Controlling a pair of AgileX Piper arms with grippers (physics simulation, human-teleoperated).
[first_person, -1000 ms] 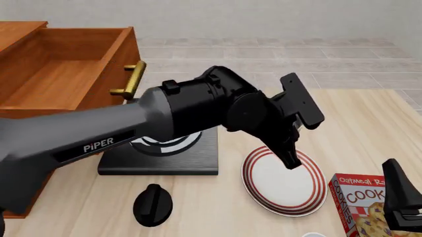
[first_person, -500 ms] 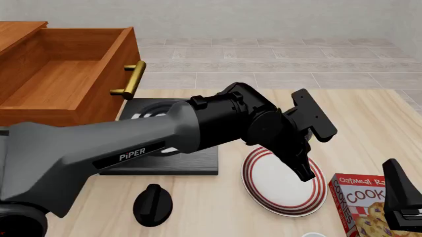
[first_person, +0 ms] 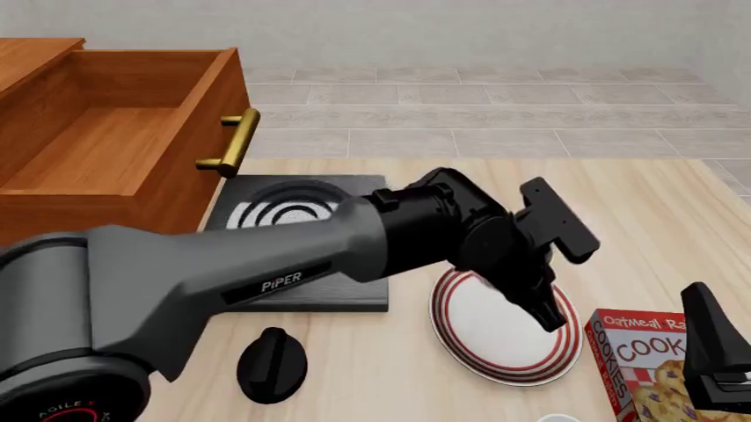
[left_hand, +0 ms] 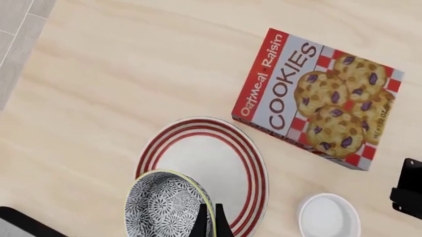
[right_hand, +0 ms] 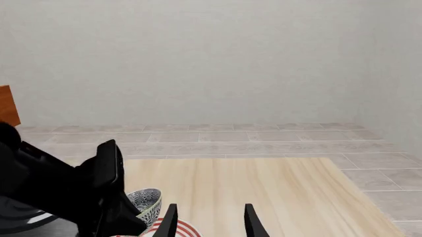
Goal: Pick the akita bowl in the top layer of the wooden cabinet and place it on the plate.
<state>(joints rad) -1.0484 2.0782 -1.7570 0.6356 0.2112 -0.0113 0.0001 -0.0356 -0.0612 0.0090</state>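
Observation:
The akita bowl, white with a black net pattern, hangs tilted over the edge of the red-ringed plate. My left gripper is shut on the bowl's rim. From the front the left gripper sits low over the plate, and the wrist hides the bowl. The right wrist view shows the bowl beside the black left wrist. The top layer of the wooden cabinet stands pulled out, with bare wood inside. My right gripper is open, near the table's front right.
A black stove with grey rings lies left of the plate, and a black knob in front of it. A cookies box lies right of the plate. A small white round dish sits near the box. The drawer's brass handle juts toward the stove.
My left arm has shifted slightly right and down, carrying the bowl low over the plate. The right arm has stayed still.

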